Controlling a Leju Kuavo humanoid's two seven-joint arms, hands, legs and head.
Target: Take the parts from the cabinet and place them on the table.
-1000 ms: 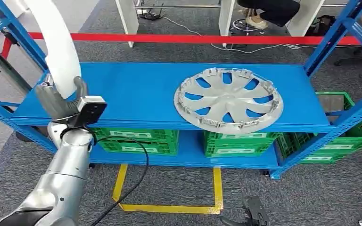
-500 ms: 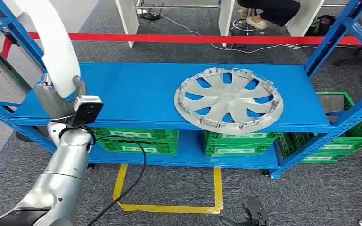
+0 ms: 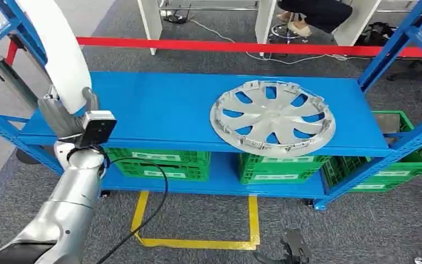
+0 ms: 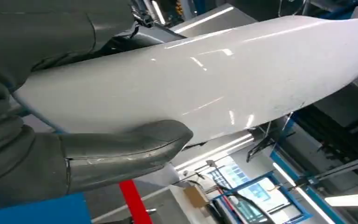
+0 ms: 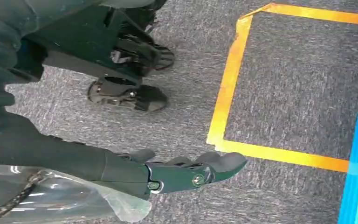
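Head view: the left hand (image 3: 66, 113) grips a long white curved panel (image 3: 55, 49) at the blue shelf's (image 3: 159, 110) left end. A silver wheel cover (image 3: 273, 116) lies toward its right, green crates (image 3: 159, 163) beneath, red barrier tape (image 3: 225, 45) behind.

Left wrist view: thumb and fingers (image 4: 121, 149) clamp the panel.

Right wrist view: the right hand (image 5: 186, 172) hangs over grey carpet (image 5: 279, 93) beside yellow floor tape (image 5: 228, 93), fingers extended, holding nothing.

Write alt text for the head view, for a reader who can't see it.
The left hand grips a long white curved part, held up over the left end of a blue shelf. A silver hubcap lies flat on the shelf's right side, with green crates on the level below and yellow tape on the grey carpet.
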